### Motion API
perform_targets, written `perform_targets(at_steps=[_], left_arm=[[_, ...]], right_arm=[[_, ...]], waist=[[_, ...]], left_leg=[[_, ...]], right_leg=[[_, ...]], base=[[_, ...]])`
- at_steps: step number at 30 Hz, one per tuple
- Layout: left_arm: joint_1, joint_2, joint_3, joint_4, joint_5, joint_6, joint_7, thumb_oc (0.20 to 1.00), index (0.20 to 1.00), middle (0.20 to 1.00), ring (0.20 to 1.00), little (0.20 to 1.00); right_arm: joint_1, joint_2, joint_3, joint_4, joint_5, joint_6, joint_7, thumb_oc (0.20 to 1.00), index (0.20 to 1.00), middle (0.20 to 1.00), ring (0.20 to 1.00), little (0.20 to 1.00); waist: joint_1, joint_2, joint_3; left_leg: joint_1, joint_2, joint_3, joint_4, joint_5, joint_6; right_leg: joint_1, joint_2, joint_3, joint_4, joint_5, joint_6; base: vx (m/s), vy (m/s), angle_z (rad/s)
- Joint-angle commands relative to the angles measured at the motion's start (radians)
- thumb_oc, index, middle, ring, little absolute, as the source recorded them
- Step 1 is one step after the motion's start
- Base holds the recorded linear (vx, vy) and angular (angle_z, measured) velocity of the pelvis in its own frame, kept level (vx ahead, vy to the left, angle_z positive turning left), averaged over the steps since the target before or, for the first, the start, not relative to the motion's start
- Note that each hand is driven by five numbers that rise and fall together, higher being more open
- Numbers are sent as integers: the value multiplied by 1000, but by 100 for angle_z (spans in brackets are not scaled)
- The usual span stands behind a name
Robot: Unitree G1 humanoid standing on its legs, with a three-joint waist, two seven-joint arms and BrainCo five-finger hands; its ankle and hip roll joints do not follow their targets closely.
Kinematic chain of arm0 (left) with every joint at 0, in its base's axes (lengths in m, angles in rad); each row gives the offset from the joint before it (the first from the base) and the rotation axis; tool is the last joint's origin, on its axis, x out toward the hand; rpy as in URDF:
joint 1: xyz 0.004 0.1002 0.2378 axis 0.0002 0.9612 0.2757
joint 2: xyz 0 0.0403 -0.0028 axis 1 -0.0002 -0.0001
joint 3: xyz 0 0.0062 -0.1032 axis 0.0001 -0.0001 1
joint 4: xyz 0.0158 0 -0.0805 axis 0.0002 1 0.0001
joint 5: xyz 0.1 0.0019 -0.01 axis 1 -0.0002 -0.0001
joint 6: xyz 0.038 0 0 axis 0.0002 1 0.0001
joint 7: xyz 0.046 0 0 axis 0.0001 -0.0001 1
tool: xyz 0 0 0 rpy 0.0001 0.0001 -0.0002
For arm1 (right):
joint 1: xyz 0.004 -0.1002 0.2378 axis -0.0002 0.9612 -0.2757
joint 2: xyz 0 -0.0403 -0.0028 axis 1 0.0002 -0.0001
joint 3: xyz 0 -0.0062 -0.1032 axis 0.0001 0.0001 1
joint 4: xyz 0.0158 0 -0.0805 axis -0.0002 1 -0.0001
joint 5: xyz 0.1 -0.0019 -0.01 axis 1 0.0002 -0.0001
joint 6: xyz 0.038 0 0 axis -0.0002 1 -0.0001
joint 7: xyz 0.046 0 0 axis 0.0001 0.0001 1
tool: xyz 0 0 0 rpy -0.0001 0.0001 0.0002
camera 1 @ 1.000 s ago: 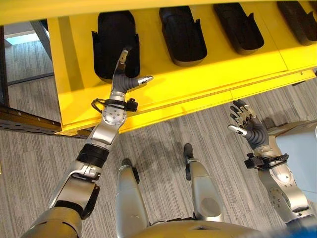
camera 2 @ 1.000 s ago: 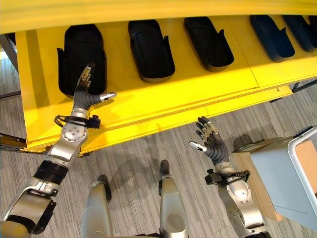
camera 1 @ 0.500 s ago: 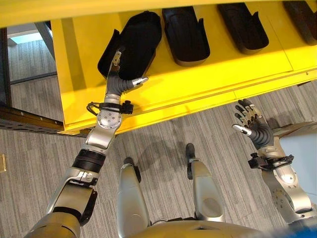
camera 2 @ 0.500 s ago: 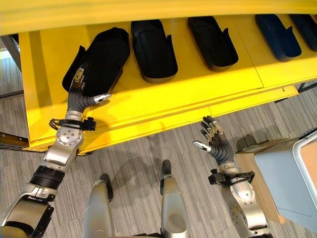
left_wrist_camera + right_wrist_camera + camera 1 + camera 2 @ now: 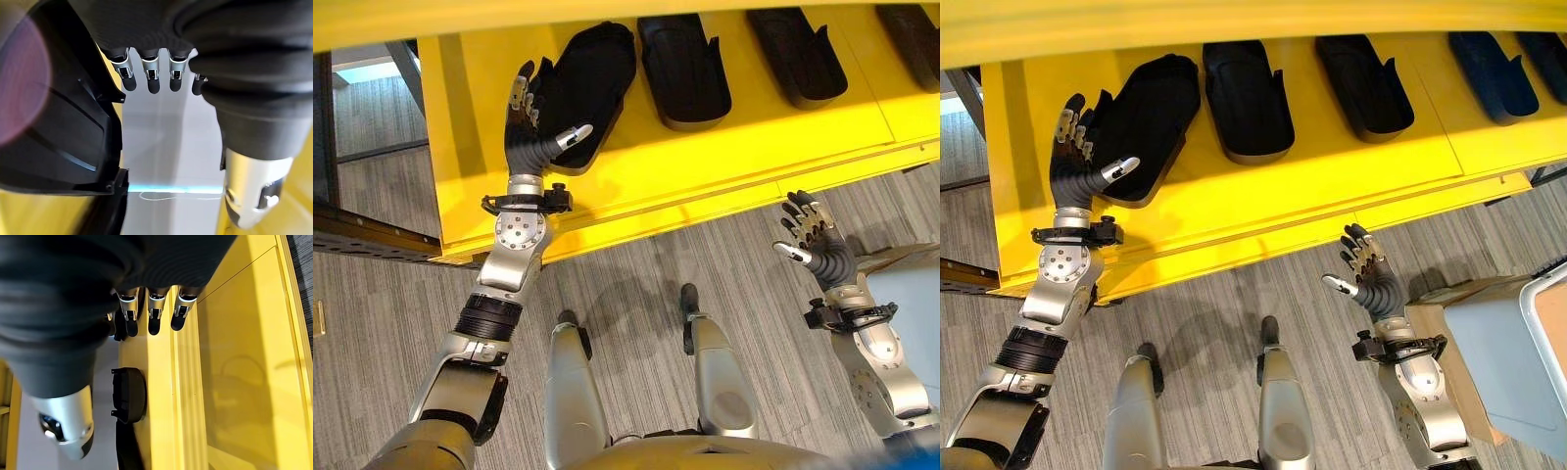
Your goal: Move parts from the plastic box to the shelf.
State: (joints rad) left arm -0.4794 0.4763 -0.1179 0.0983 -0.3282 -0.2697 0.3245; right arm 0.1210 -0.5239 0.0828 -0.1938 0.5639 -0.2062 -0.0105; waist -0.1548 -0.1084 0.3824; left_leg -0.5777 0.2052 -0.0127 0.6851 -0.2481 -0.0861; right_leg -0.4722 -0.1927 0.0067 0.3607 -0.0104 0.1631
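At about four o'clock, nearest the viewer, a pale open plastic box (image 5: 1518, 362) is cut off by the frame edge, so its contents cannot be seen. Just beside it, the right hand (image 5: 1371, 279) hangs over grey floor with fingers spread and relaxed, holding nothing. Farther off, at eleven o'clock, the left hand (image 5: 533, 127) has its fingers straight and splayed beside a black moulded plastic part (image 5: 582, 83), which lies tilted on the bright yellow shelf (image 5: 724, 152); contact is hard to judge. The left wrist view shows that part's ribbed edge (image 5: 63, 127) close beside the fingers. More black parts (image 5: 1249, 98) line the shelf toward one o'clock, the farthest cropped.
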Motion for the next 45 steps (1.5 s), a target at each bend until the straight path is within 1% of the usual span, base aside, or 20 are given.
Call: perform_targets(at_steps=[1, 4, 5, 9, 11, 13, 17, 19, 20, 21, 22, 27, 29, 32, 34, 37, 40, 42, 45], left_arm=[[33, 7, 5, -107, -20, -77, -32, 1000, 1000, 1000, 1000, 1000], [41, 16, 5, -107, -24, -75, -42, 1000, 1000, 1000, 1000, 1000], [43, 21, 1, -99, -31, -76, -46, 1000, 1000, 1000, 1000, 1000], [41, 25, -1, -92, -30, -74, -46, 1000, 1000, 1000, 1000, 1000], [33, 33, -8, -81, -23, -71, -43, 1000, 1000, 1000, 1000, 1000], [31, 37, -10, -75, -18, -69, -42, 1000, 1000, 1000, 1000, 1000], [15, 54, -13, -55, -3, -63, -30, 1000, 1000, 1000, 1000, 1000], [2, 61, -18, -44, -2, -60, -23, 1000, 1000, 1000, 1000, 1000], [-16, 71, -28, -32, 14, -54, -12, 1000, 1000, 1000, 1000, 1000], [-16, 72, -28, -31, 14, -55, -12, 1000, 1000, 1000, 1000, 1000], [-31, 81, -34, -21, 22, -51, -7, 1000, 1000, 1000, 1000, 1000], [-80, 101, -60, 19, 48, -41, 22, 1000, 1000, 1000, 1000, 1000], [-89, 103, -62, 24, 50, -39, 26, 1000, 1000, 1000, 1000, 1000], [-139, 115, -85, 56, 65, -33, 51, 1000, 1000, 1000, 1000, 1000], [-139, 115, -85, 56, 65, -33, 51, 1000, 1000, 1000, 1000, 1000], [-189, 123, -115, 108, 71, -23, 68, 1000, 1000, 1000, 1000, 1000], [-208, 122, -131, 132, 73, -20, 74, 1000, 1000, 1000, 1000, 1000], [-231, 115, -151, 166, 86, -11, 85, 1000, 1000, 1000, 1000, 1000], [-243, 111, -166, 191, 89, -5, 84, 1000, 1000, 1000, 1000, 1000]], right_arm=[[-23, -34, -68, -137, -7, -96, 17, 1000, 1000, 1000, 1000, 1000], [-41, -38, -54, -165, 29, -98, 34, 1000, 1000, 1000, 1000, 1000], [-62, -40, -27, -174, 70, -94, 49, 1000, 1000, 1000, 1000, 1000], [-87, -44, -3, -180, 100, -91, 59, 1000, 1000, 1000, 1000, 1000], [-153, -43, 56, -179, 161, -84, 74, 1000, 1000, 1000, 1000, 1000], [-172, -42, 73, -175, 176, -81, 74, 1000, 1000, 1000, 1000, 1000], [-260, -35, 159, -157, 238, -61, 85, 1000, 1000, 1000, 1000, 1000], [-312, -22, 204, -130, 280, -56, 82, 1000, 1000, 1000, 1000, 1000], [-366, -9, 250, -107, 316, -50, 76, 1000, 1000, 1000, 1000, 1000], [-368, -9, 251, -105, 316, -50, 76, 1000, 1000, 1000, 1000, 1000], [-416, 8, 286, -81, 337, -48, 65, 1000, 1000, 1000, 1000, 1000], [-522, 63, 361, -1, 379, -48, 33, 1000, 1000, 1000, 1000, 1000], [-537, 71, 369, 10, 381, -49, 27, 1000, 1000, 1000, 1000, 1000], [-595, 109, 414, 71, 397, -43, 9, 1000, 1000, 1000, 1000, 1000], [-595, 109, 414, 71, 397, -43, 9, 1000, 1000, 1000, 1000, 1000], [-652, 143, 429, 131, 394, -53, -22, 1000, 1000, 1000, 1000, 1000], [-672, 158, 430, 161, 387, -59, -39, 1000, 1000, 1000, 1000, 1000], [-696, 173, 421, 194, 358, -69, -68, 1000, 1000, 1000, 1000, 1000], [-704, 177, 419, 213, 345, -67, -82, 1000, 1000, 1000, 1000, 1000]], waist=[[7, 18, -37], [11, 14, -35], [15, 13, -35], [18, 11, -34], [27, 11, -35], [29, 10, -34], [40, 11, -34], [47, 11, -34], [54, 11, -33], [53, 11, -32], [59, 11, -32], [71, 13, -30], [72, 13, -29], [79, 14, -28], [79, 14, -27], [83, 17, -25], [84, 19, -25], [84, 22, -22], [83, 25, -20]], left_leg=[[26, -13, 13, -123, 85, 21], [29, -14, 12, -123, 85, 22], [30, -16, 12, -122, 85, 22], [33, -17, 14, -124, 85, 22], [37, -19, 12, -126, 87, 23], [38, -20, 12, -125, 87, 23], [40, -23, 13, -126, 88, 24], [43, -25, 13, -128, 89, 24], [43, -26, 13, -128, 90, 24], [43, -26, 13, -128, 90, 24], [44, -27, 13, -128, 91, 25], [42, -31, 12, -127, 91, 27], [41, -32, 12, -127, 91, 28], [33, -35, 10, -125, 93, 30], [33, -35, 10, -125, 92, 30], [19, -38, 7, -116, 91, 33], [14, -40, 6, -113, 91, 35], [7, -42, 8, -109, 89, 37], [-2, -44, 8, -97, 85, 41]], right_leg=[[8, -13, -13, 107, -84, -53], [13, -14, -16, 104, -82, -51], [15, -16, -17, 104, -79, -51], [19, -17, -17, 102, -79, -50], [27, -20, -19, 97, -76, -50], [29, -21, -18, 95, -75, -50], [37, -25, -21, 87, -71, -50], [42, -26, -22, 84, -70, -49], [43, -28, -23, 82, -69, -49], [44, -28, -23, 82, -69, -49], [47, -31, -24, 81, -68, -49], [51, -33, -27, 78, -68, -49], [51, -34, -27, 78, -68, -49], [50, -37, -30, 74, -66, -47], [50, -37, -30, 74, -66, -47], [44, -39, -32, 74, -63, -47], [42, -40, -34, 75, -63, -46], [37, -42, -32, 76, -63, -45], [27, -43, -30, 84, -65, -46]], base=[[0, 0, 0], [-2, 4, 1], [-5, 7, 5], [-1, 5, 2], [-7, 24, 4], [0, 0, 0], [0, 0, 0], [-2, 7, 3], [-2, 11, 6], [-3, 16, 6], [-1, 13, 3], [-2, 17, 6], [3, 17, 4], [7, 21, 4], [2, 5, 2], [0, 0, 0], [0, 0, 0], [16, 48, 0], [10, 22, 1]])
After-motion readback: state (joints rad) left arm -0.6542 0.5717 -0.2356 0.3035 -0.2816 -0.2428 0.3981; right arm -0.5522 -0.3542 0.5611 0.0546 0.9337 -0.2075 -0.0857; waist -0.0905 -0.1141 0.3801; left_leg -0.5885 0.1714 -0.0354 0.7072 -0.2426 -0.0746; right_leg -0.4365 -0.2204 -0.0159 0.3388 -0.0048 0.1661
